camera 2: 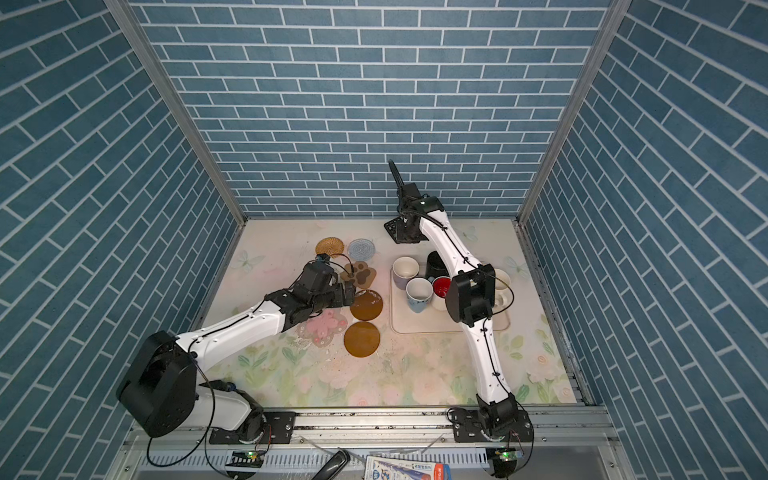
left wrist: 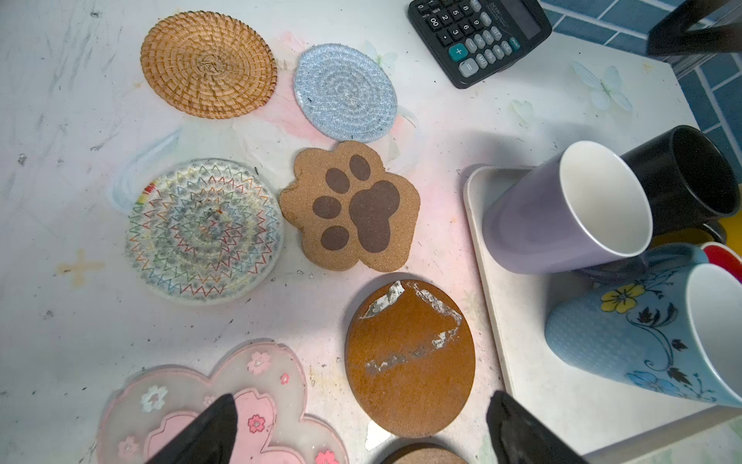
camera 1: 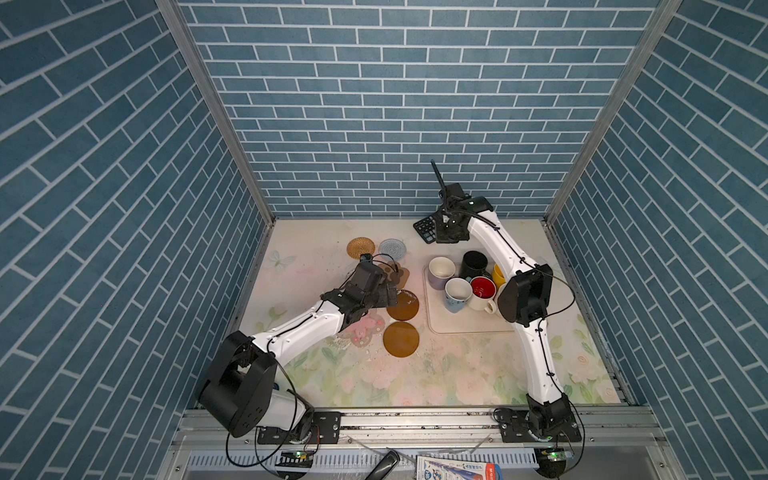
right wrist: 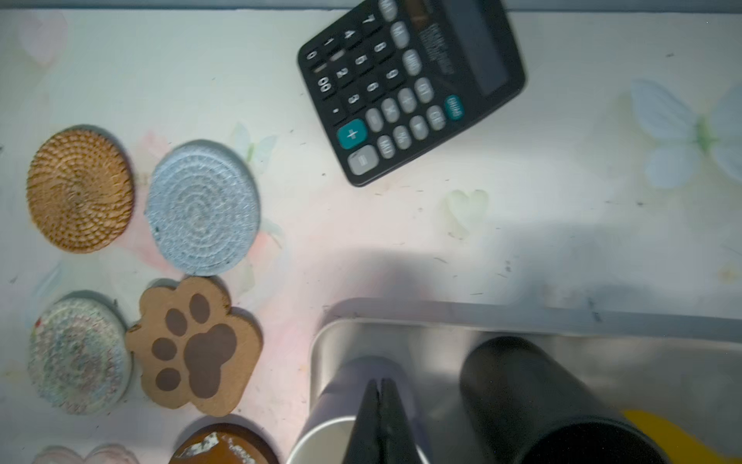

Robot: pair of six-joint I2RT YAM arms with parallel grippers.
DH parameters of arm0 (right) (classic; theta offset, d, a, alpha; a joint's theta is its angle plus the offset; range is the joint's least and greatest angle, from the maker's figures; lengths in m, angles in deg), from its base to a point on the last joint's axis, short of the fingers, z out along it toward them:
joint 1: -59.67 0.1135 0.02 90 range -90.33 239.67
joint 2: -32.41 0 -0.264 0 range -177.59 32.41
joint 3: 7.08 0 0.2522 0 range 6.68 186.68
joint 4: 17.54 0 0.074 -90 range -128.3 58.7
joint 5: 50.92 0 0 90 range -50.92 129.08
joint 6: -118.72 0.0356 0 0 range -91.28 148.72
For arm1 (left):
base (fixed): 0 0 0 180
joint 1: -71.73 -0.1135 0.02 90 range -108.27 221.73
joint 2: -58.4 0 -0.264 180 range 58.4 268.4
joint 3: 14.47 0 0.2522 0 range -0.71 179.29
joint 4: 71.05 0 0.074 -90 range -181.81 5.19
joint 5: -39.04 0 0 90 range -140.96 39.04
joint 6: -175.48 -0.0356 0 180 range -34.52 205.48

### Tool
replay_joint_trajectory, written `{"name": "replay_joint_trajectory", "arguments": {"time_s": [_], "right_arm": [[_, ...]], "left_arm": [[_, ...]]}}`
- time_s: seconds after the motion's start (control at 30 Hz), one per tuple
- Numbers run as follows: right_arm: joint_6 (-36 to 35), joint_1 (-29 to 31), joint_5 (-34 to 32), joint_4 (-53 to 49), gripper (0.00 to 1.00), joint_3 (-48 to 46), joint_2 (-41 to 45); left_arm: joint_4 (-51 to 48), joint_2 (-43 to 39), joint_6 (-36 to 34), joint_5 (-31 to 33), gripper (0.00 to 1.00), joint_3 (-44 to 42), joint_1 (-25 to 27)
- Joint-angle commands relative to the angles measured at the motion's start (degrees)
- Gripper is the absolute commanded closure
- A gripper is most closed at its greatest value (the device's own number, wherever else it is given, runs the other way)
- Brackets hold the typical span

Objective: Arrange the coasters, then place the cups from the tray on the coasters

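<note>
Several coasters lie left of the tray: woven tan (camera 1: 360, 248), blue-grey (camera 1: 392, 249), a zigzag-stitched round one (left wrist: 204, 229), brown paw (left wrist: 353, 205), an amber disc (camera 1: 402, 306), a second amber disc (camera 1: 401, 338) and the pink flowery one (left wrist: 265, 373). My left gripper (left wrist: 363, 401) hangs open and empty above them, one finger over the flowery coaster, the other past the nearer amber disc. Cups crowd the cream tray (camera 1: 465, 326): lavender (camera 1: 441, 270), black (camera 1: 473, 262), pale blue (camera 1: 457, 294), red-inside (camera 1: 483, 287), yellow (camera 1: 498, 274). My right gripper (right wrist: 379, 387) is shut on nothing, high over the lavender cup.
A black calculator (camera 1: 424, 229) lies at the back, beside the right wrist. The right arm's elbow (camera 1: 525, 297) hangs over the tray's right part and hides cups there. Blue brick walls close three sides. A metal rail (camera 1: 415, 419) runs along the front.
</note>
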Motion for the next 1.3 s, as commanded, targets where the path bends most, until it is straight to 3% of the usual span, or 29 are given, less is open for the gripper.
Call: {"name": "replay_joint_trajectory", "arguments": {"time_s": [0.0,0.27,0.63,1.27], "right_arm": [[1.46,0.70,-4.05,-2.25,1.00,-5.80,4.79],[1.90,-0.77,-3.13,4.34,1.00,-23.39,15.72],[3.12,-0.77,0.07,10.60,1.00,-38.60,20.85],[3.71,-2.63,2.71,14.13,1.00,-38.51,15.41]], "left_arm": [[0.37,-0.35,-0.46,0.26,0.02,-0.68,-0.28],[0.67,-0.03,-0.37,-0.43,0.02,-0.71,-0.29],[0.83,0.08,-0.02,-0.71,0.02,-0.80,-0.24],[0.57,0.42,-0.11,-0.62,0.02,-0.73,-0.29]]}}
